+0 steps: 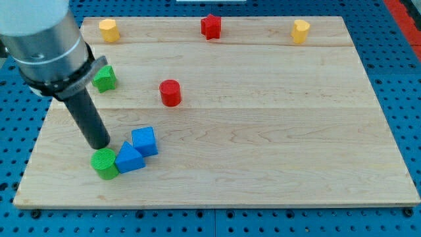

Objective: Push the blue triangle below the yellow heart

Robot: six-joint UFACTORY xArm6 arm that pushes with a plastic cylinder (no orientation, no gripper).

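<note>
No jaws on this rig; my tip (101,145) rested lower left, touching the green cylinder (104,163). The blue triangle (128,158) sat wedged between it and the blue cube (145,141). Pushing there risked dragging both neighbours, far from either yellow block.

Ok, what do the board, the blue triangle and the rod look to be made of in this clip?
The board looks like pale, unpainted wood: grain lines and plank seams show. The blue triangle seems painted wood or plastic, with even matte colour and no visible grain; I cannot tell which. The rod looks like matte black plastic or rubber-coated metal. My tip sits just above the green cylinder, left of the triangle.
</note>
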